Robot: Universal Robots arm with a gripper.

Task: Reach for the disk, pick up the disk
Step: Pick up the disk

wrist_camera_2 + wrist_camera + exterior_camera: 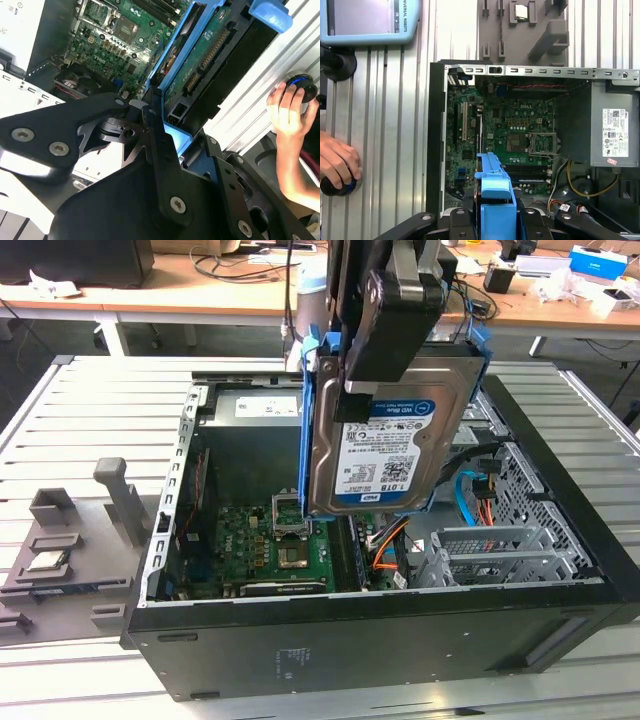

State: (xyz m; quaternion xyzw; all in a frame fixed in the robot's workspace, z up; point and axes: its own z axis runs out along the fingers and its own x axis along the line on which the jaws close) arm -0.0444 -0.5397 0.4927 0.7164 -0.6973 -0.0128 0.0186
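The disk [385, 445], a silver-grey hard drive with a white-and-blue label and a blue frame, hangs upright above the open computer case [575, 570]. My gripper [362, 365] comes down from above and is shut on the disk's upper part, one black finger [385, 335] lying across the labelled face. The second wrist view shows the disk's green circuit-board side [212, 52] and blue frame between my black fingers [157, 145]. The disk's blue frame edge [494, 197] rises from my gripper [492, 225] in the first wrist view, over the motherboard [520, 130].
A grey fixture [60, 550] with a small silver chip [47, 562] lies at the exterior view's left. Cables and a metal drive cage [490, 545] fill the case's right side. A person's hand [337, 162] rests on a black knob beside the case, near a pendant [370, 20].
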